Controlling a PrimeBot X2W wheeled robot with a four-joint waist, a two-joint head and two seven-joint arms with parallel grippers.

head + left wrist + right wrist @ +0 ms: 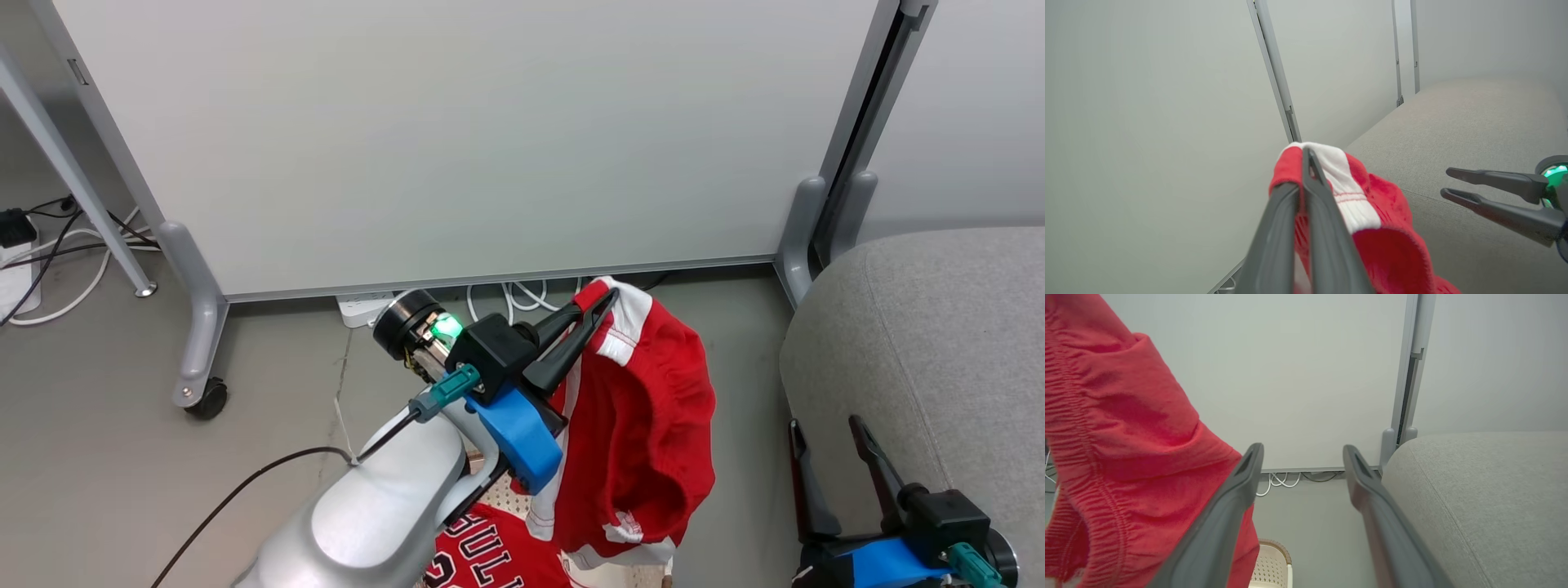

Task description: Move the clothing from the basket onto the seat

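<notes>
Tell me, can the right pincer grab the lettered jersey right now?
Probably not straight away. The right pincer is open beside the seat, but the red shorts hang from the shut left pincer between it and the jersey, and the left forearm covers part of the jersey.

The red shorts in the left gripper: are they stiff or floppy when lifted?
Probably floppy: the red shorts hang in loose folds from the left gripper, pinched at one edge. Likely light: the fabric looks thin. They may crumple on the seat.
</notes>
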